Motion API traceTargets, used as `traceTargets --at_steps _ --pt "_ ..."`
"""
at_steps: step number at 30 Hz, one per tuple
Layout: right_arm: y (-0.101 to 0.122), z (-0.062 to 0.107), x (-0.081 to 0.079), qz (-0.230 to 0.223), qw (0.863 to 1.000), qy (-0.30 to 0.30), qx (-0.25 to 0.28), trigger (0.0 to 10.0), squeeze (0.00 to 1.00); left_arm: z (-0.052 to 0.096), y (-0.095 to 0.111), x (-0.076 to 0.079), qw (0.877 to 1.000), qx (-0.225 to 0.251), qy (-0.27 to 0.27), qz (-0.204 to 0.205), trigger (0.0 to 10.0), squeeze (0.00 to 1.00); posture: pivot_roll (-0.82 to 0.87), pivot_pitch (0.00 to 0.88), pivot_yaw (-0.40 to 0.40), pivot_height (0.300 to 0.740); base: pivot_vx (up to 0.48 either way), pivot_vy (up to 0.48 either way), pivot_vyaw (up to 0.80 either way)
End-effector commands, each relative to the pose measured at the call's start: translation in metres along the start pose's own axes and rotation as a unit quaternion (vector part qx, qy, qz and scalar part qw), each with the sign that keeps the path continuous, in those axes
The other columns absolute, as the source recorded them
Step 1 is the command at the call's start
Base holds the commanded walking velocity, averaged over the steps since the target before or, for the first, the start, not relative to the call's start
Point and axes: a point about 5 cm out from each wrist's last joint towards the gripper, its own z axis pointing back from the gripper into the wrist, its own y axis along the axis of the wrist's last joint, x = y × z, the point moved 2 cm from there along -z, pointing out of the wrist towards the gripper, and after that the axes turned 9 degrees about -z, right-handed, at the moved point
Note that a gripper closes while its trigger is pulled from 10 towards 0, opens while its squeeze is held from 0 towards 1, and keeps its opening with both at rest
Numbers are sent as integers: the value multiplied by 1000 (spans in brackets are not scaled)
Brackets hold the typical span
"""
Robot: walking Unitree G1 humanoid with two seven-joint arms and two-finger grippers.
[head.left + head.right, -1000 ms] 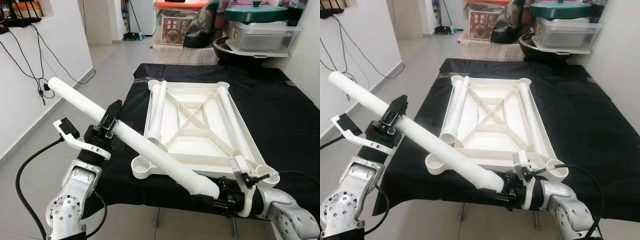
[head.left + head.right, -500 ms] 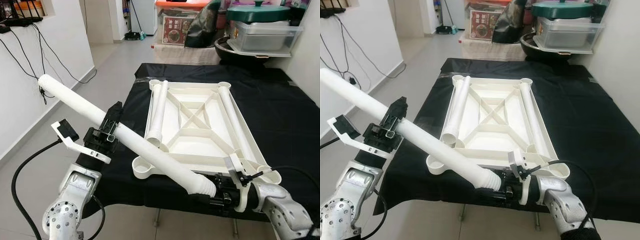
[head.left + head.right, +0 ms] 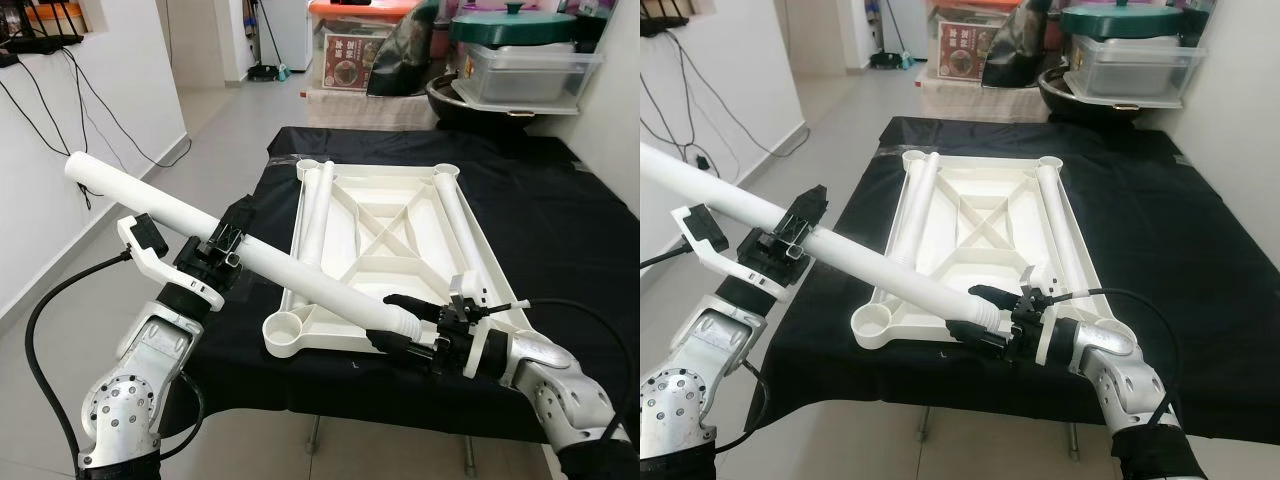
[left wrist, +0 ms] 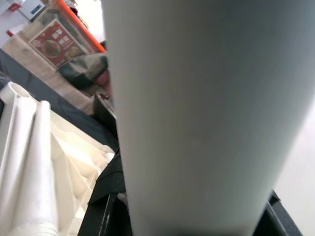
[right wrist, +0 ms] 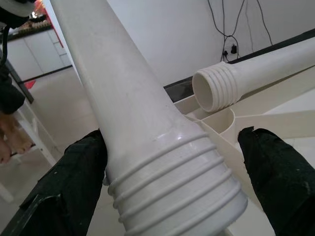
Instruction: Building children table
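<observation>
A white table top lies upside down on a black-covered table, with three white legs lying inside its frame. A fourth long white leg slants from high on the left down to the top's near edge. My left gripper is shut on its middle, and the leg looms close in the left wrist view. My right gripper is open around the leg's threaded end, a black finger on either side. That end hovers just right of the near left corner socket.
Storage boxes and a lidded pot stand beyond the table's far end. A white wall with hanging cables runs along the left, with open floor beside the table. A person's bare feet stand by a white stand.
The leg's threaded end moved from just in front of the table top to over the table top's near edge. My right gripper came forward with it. The leg now lies flatter.
</observation>
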Motion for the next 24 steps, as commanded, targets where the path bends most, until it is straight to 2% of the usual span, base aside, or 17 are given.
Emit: traceTargets --at_steps 1,3,5,6,11,13,15,16,17,18,19,20,21,22,24 --pt "4 4 -2 0 1000 5 10 10000 1000 -1 7 -1 1000 10 2 2 10000 0 4 0 -14 740 0 0 0" --pt "14 10 -11 8 999 41 16 10000 1000 -17 40 1 999 35 -22 -13 10000 0 -3 0 -10 740 0 0 0" --pt "14 10 -11 8 999 41 16 10000 1000 -17 40 1 999 35 -22 -13 10000 0 -3 0 -10 740 0 0 0" --pt "22 9 -16 15 998 58 23 10000 1000 -24 49 4 998 36 -37 -20 10000 0 -4 0 -11 740 0 0 0" --pt "29 6 -21 28 997 74 21 10000 1000 -30 49 7 998 27 -51 -31 10000 0 -10 0 -1 740 0 0 0" --pt "56 -10 -28 106 990 89 -13 10000 1000 -43 38 19 995 -7 -93 -42 10000 0 -22 0 13 740 0 0 0" --pt "56 -10 -28 106 990 89 -13 10000 1000 -43 38 19 995 -7 -93 -42 10000 0 -22 0 13 740 0 0 0" --pt "69 -18 -25 137 988 74 -22 10000 1000 -47 32 23 993 -20 -106 -40 10000 0 -27 0 15 740 0 0 0" --pt "69 -18 -25 137 988 74 -22 10000 1000 -47 32 23 993 -20 -106 -40 10000 0 -27 0 15 740 0 0 0" --pt "88 -27 -21 176 983 53 -23 10000 1000 -50 21 27 992 -39 -121 -26 10000 0 -24 0 12 740 0 0 0" --pt "88 -27 -21 176 983 53 -23 10000 1000 -50 21 27 992 -39 -121 -26 10000 0 -24 0 12 740 0 0 0" --pt "90 -34 -22 187 980 55 -32 10000 1000 -50 7 27 990 -64 -124 -18 10000 0 -24 0 11 740 0 0 0" --pt "90 -34 -22 187 980 55 -32 10000 1000 -50 7 27 990 -64 -124 -18 10000 0 -24 0 11 740 0 0 0" --pt "88 -40 -23 200 977 55 -46 10000 984 -50 -3 29 988 -82 -129 -11 10000 0 -26 0 13 740 0 0 0" --pt "86 -44 -23 204 976 55 -57 10000 976 -49 -11 30 986 -95 -135 -5 10000 0 -28 0 13 740 0 0 0"
